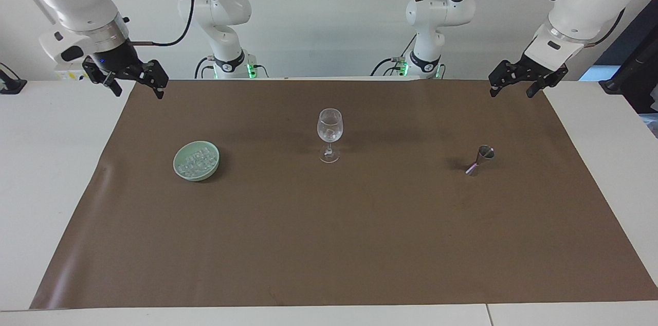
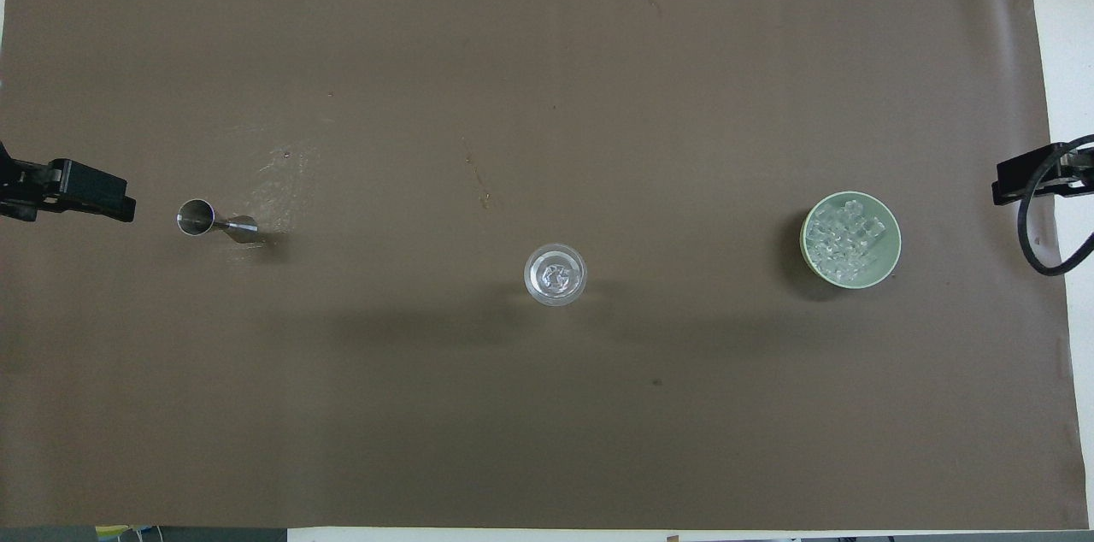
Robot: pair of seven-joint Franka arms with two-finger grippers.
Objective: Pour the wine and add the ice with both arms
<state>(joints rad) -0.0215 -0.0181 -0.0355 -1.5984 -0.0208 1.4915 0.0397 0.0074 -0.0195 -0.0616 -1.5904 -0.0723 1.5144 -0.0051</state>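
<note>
- The wine glass (image 1: 329, 134) stands upright mid-mat, some ice (image 1: 331, 136) visible in its bowl, the green bowl (image 1: 177, 170) of cubes toward the right arm's end and the steel jigger (image 1: 479, 159) toward the left arm's end.
- The right gripper (image 1: 134, 82) hangs empty, fingers spread wide, over the mat's corner; the green bowl lies well apart from it, farther from the robots.
- The left gripper (image 1: 514, 85) hovers likewise wide and empty over the other corner; the jigger, upright, lies farther out and toward mid-table.
- Each arm looks nearer its own vessel, the glass between both.
- Nothing is held; by appearances either reach must run outward and downward.
</note>
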